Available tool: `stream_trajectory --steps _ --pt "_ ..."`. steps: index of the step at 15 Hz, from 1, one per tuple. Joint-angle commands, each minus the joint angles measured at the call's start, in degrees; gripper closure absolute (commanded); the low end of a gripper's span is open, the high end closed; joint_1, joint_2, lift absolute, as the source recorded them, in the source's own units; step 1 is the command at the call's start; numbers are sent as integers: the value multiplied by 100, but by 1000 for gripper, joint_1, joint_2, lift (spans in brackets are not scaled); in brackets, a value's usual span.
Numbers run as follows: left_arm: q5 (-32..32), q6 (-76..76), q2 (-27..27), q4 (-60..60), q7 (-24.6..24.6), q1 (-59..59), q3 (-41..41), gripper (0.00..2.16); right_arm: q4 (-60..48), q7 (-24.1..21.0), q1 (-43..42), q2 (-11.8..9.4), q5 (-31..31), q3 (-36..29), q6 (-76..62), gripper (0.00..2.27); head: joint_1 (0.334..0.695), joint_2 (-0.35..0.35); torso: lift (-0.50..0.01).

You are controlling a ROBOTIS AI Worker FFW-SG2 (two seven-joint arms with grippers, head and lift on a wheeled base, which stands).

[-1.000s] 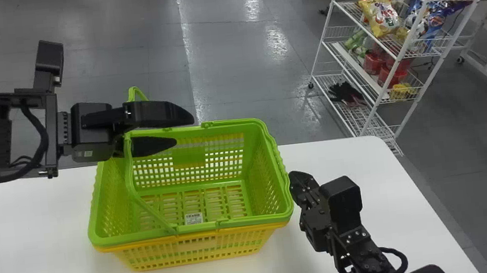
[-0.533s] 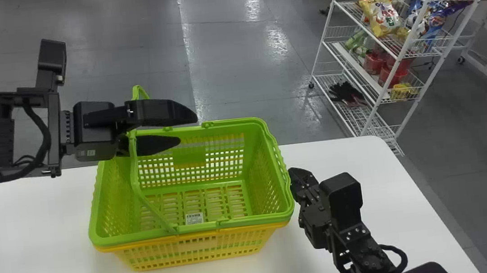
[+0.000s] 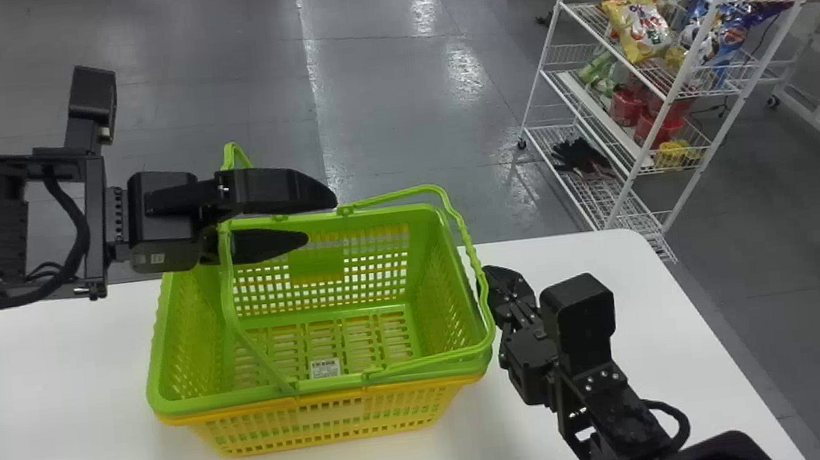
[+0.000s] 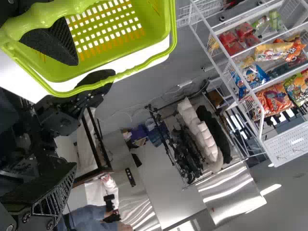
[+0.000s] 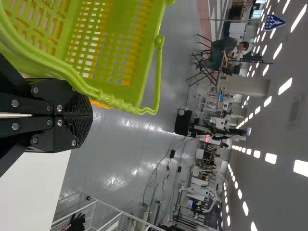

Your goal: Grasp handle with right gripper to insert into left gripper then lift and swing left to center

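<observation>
If the right gripper [image 5: 89, 115] slips: handle [image 3: 465, 238] beside its pressed-together tips, unpinched, may drop.
Left gripper [image 3: 319, 217]: spread, might miss.

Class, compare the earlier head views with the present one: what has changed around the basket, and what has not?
The right handle has risen off the rim, and the right claw has moved up. The left claw and left handle have shifted slightly right. No release shows. The basket stayed put.
</observation>
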Motion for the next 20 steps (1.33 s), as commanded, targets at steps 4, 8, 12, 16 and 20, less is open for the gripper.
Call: stream_trajectory --steps 4,8,12,16,20 --pt "-9 -15 -51 4 29 -23 -24 53 -437 -78 7 26 16 288 244 2162 695 -184 -93" --pt "-9 -15 -77 39 47 -76 -50 53 -727 -140 -28 26 95 595 543 2162 695 -161 -93" --pt "-88 -15 -165 74 64 -190 -173 53 -832 -157 -81 61 201 894 701 2162 695 -135 -93" --pt "-132 -50 -279 197 64 -287 -253 53 -859 -254 -195 88 333 1202 947 2162 695 -125 -93" --pt "-141 -85 -367 214 38 -305 -270 53 -815 -289 -388 184 438 1527 1035 2162 695 -107 -93"
